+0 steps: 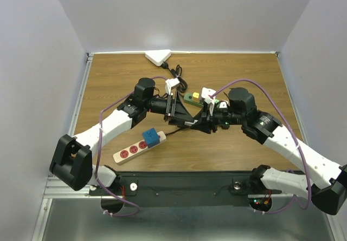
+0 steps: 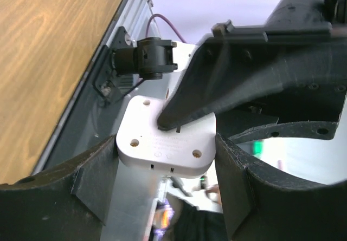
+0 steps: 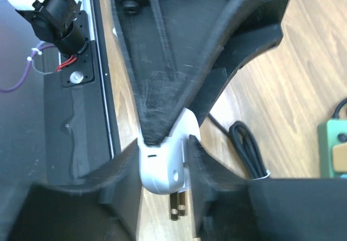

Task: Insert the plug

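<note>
Lying at the front of the bench (image 1: 260, 78), the strip (image 1: 130, 151) carried a blue cube (image 1: 153, 137). Over mid-bench both hands met on the white plug (image 3: 165, 168). The left hand (image 2: 165, 162) was spread wide across its body, and the right hand (image 3: 165, 173) was closed narrowly on it, pins (image 3: 179, 206) showing. A green box (image 1: 191, 96) sat beyond.

Left arm (image 1: 116, 123) and right arm (image 1: 287, 138) both bend inward, wrists meeting nose to nose. The left end effector (image 2: 166, 162) grips a white plug (image 2: 145, 143) between wide-set fingers; the right end effector (image 3: 164, 168) pinches the same plug.
</note>
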You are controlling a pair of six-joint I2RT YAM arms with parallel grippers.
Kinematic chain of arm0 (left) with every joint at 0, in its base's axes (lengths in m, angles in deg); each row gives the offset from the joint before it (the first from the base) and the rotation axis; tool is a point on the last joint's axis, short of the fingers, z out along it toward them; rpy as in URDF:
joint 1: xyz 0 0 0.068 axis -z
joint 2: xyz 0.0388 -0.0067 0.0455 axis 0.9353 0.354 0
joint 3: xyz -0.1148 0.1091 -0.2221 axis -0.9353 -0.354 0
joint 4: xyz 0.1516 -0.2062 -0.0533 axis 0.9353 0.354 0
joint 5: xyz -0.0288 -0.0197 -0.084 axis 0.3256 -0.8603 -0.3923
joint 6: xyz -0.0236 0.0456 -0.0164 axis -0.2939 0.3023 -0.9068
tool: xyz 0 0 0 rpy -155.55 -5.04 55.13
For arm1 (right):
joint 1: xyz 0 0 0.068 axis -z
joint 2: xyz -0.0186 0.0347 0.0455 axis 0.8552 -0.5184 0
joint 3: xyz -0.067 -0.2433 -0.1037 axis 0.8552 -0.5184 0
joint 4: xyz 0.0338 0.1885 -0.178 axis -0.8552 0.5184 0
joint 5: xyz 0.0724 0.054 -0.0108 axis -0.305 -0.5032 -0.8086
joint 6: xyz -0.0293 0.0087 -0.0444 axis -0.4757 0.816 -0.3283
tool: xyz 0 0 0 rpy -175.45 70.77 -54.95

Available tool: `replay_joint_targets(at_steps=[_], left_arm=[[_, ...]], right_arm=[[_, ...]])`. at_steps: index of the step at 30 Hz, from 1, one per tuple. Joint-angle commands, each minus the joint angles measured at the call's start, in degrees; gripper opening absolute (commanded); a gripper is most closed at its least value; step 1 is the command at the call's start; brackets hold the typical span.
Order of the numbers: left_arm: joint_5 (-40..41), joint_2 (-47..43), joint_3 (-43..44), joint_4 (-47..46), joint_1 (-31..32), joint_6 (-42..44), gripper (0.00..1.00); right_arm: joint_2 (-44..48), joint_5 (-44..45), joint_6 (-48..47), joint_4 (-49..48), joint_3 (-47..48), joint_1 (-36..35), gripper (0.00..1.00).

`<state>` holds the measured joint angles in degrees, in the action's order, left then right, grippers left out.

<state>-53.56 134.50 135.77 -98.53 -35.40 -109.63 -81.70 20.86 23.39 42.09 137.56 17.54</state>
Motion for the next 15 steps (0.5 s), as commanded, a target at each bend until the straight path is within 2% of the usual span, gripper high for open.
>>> replay_joint_targets(at_steps=[1, 2, 4, 5, 6, 7, 8, 10, 11, 14, 15], left_arm=[[-3.8, -1.6, 1.7, -3.4, 0.0, 0.9, 0.0], [-3.9, -1.7, 1.4, -3.4, 0.0, 0.9, 0.02], [-3.9, -2.2, 0.5, -3.5, 0.0, 0.9, 0.08], [-3.9, -2.3, 0.3, -3.7, 0.0, 0.9, 0.13], [-3.9, -2.7, 0.0, -4.2, 0.0, 0.8, 0.19], [-3.8, -2.9, -0.1, -4.6, 0.0, 0.8, 0.25], [-3.7, -3.1, -0.2, -5.1, 0.0, 0.7, 0.39], [-2.5, -4.1, -0.4, -7.3, -0.1, 0.3, 0.51], [-1.8, -4.3, -0.6, -8.3, -0.1, -0.1, 0.62], [2.5, -6.1, -2.1, -13.1, -0.6, -1.0, 0.79], [5.1, -7.0, -3.1, -15.0, -1.1, -1.3, 0.89]], right_arm=[[-0.8, 0.2, 0.0, -1.0, 3.9, -0.6, 0.22], [-1.0, 0.2, 0.1, -1.2, 3.9, -0.8, 0.16], [-1.1, 0.3, 0.2, -1.7, 3.8, -0.8, 0.12], [-1.0, 0.2, 0.2, -1.9, 3.7, -0.8, 0.04], [-0.9, 0.3, 0.4, -2.1, 3.6, -0.8, 0.0], [-0.6, 0.4, 0.4, -2.7, 3.3, -0.8, 0.01], [-0.6, 0.8, 0.5, -2.8, 3.1, -0.9, 0.0], [-0.4, 3.0, 1.3, -3.0, 2.8, -0.9, 0.0], [-0.3, 4.1, 1.8, -3.2, 2.7, -0.9, 0.01], [-0.1, 9.4, 4.7, -3.2, 2.6, -0.8, 0.01], [-0.1, 11.6, 6.1, -3.5, 2.5, -0.8, 0.01]])
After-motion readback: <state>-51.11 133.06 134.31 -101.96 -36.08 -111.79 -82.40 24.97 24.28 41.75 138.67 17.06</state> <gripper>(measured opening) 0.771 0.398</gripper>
